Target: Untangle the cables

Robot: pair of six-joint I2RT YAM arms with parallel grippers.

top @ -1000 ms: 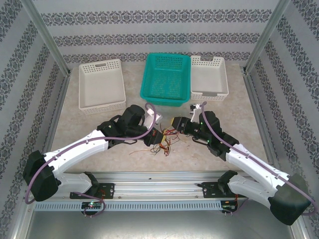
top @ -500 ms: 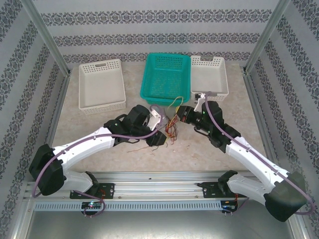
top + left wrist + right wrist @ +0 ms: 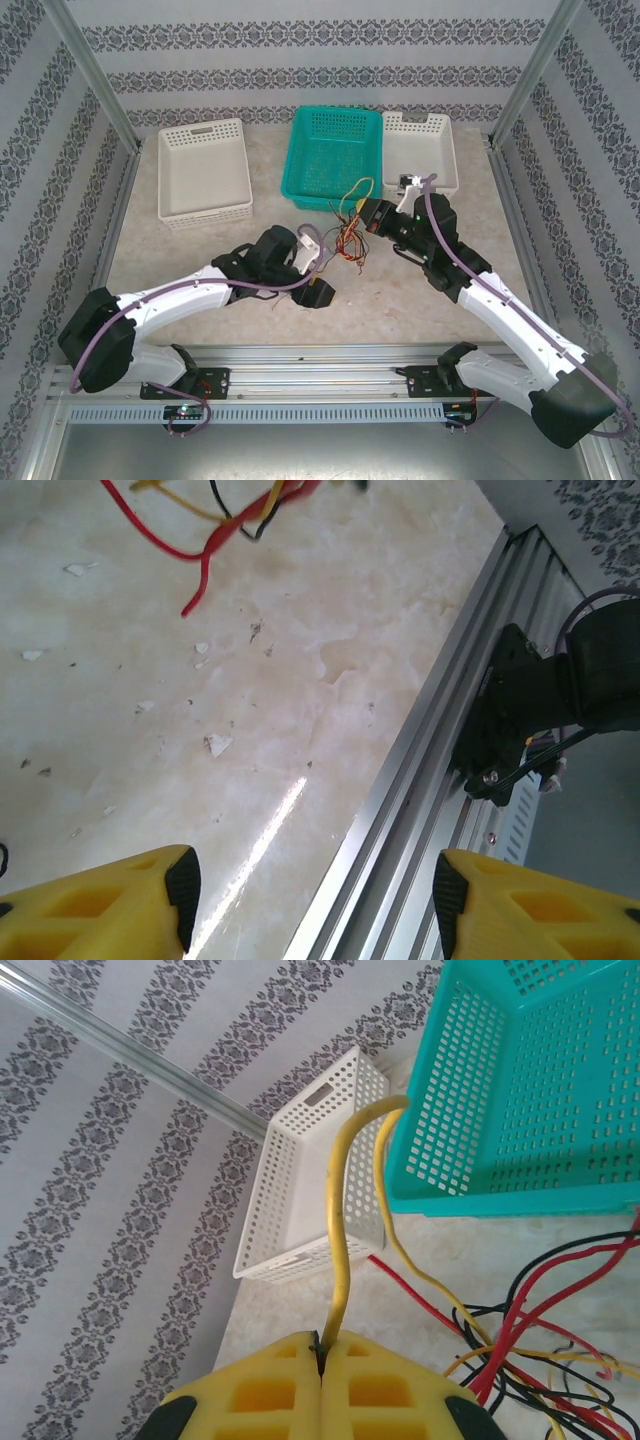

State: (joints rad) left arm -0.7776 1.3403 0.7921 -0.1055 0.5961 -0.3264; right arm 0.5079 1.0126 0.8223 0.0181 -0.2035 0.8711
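The cables point(image 3: 347, 240) are a tangle of thin red, yellow and black wires hanging above the table just in front of the teal basket. My right gripper point(image 3: 362, 213) holds them from the upper right. In the right wrist view its jaws point(image 3: 320, 1345) are shut on a yellow cable point(image 3: 340, 1220), and the rest of the tangle point(image 3: 560, 1360) trails off to the lower right. My left gripper point(image 3: 312, 275) sits below and to the left of the tangle, apart from it. In the left wrist view it point(image 3: 312, 910) stands open with nothing between its fingers, and cable ends point(image 3: 210, 520) dangle at the top.
Three baskets line the back: a white basket point(image 3: 205, 170) on the left, the teal basket point(image 3: 335, 155) in the middle, another white basket point(image 3: 420, 155) on the right. An aluminium rail point(image 3: 430, 780) runs along the table's near edge, close to my left gripper.
My left gripper has opened and let go of the cables. My right gripper, shut on the yellow cable, has lifted the tangle up and back towards the teal basket.
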